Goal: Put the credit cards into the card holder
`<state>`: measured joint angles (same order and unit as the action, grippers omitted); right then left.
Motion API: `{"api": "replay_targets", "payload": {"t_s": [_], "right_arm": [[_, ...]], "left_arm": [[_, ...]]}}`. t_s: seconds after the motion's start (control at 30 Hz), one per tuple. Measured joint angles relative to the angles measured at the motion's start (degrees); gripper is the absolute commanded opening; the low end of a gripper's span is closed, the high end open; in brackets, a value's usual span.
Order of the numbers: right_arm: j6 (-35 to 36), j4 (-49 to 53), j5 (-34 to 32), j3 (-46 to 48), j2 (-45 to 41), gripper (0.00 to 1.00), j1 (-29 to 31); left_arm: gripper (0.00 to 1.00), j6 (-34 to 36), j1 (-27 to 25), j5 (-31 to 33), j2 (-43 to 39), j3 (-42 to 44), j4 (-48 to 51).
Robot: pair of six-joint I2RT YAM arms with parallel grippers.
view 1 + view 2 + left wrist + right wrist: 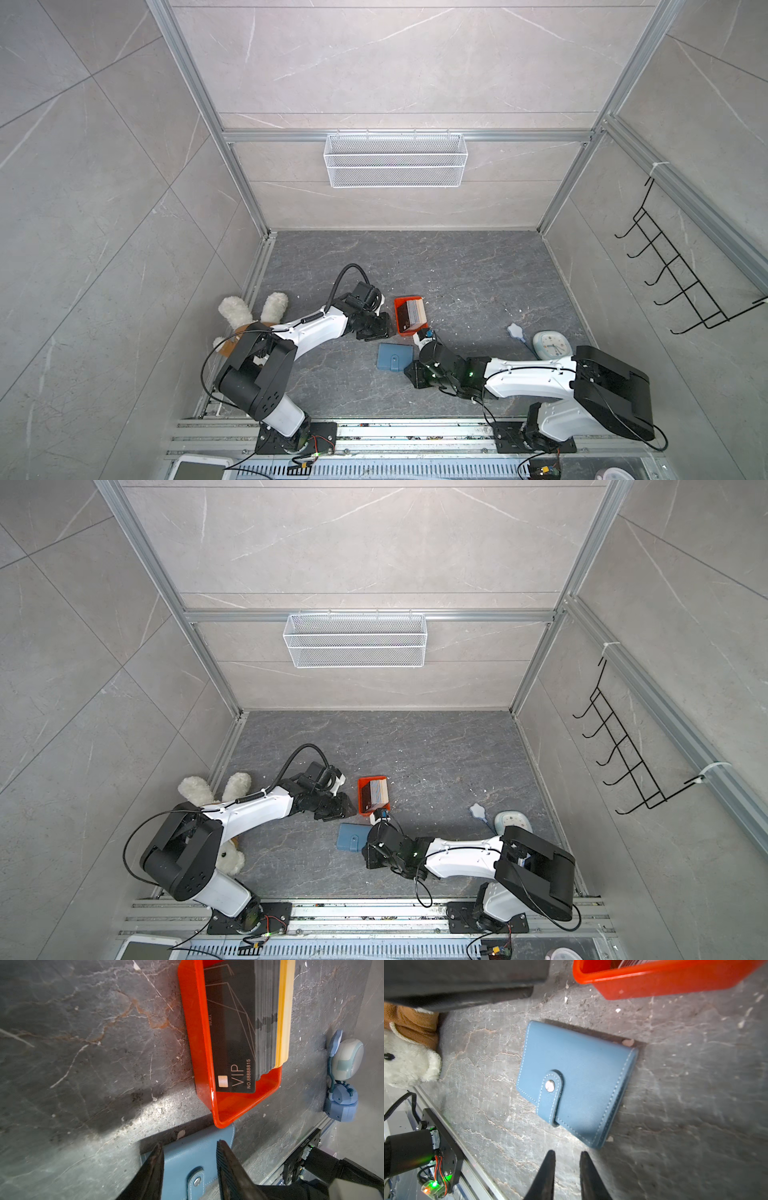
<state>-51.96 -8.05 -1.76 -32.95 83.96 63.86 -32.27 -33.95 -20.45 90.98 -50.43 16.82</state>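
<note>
L claw (190, 1145): apart w/ clear gap, nothing between. At 10 o'clock of card holder (395, 356) in both top views. Tips over holder's edge in left wrist view, contact can't tell.

R claw (568, 1154): narrow gap, empty, just off holder's corner, not touching. At 4 o'clock of holder from above.

Card holder: flat on dark tabletop (457, 270), shut, snap tab (549, 1085) fastened.

Credit cards (413, 314): stacked on edge, leaning inside orange tray (398, 309), at 1 o'clock of holder, tray corner near holder. Front card black w/ "VIP" print.

Plush toy (237, 309) at 9 o'clock, alarm clock (550, 349) at 3 o'clock, both well apart from holder.
</note>
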Motion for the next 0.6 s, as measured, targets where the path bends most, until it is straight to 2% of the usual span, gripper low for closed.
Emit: {"api": "replay_targets", "payload": {"t_s": [0.33,0.6], "right_arm": [[-1.6,-2.6,1.6,-0.1,2.5,0.24,0.2],[-3.0,-2.7,0.4,0.0,2.5,0.22,0.2]], "left_arm": [[0.38,0.2,0.1,-2.3,3.9,2.6,-4.2],[0.37,0.2,0.0,-3.9,2.5,5.4,-5.3]]}}
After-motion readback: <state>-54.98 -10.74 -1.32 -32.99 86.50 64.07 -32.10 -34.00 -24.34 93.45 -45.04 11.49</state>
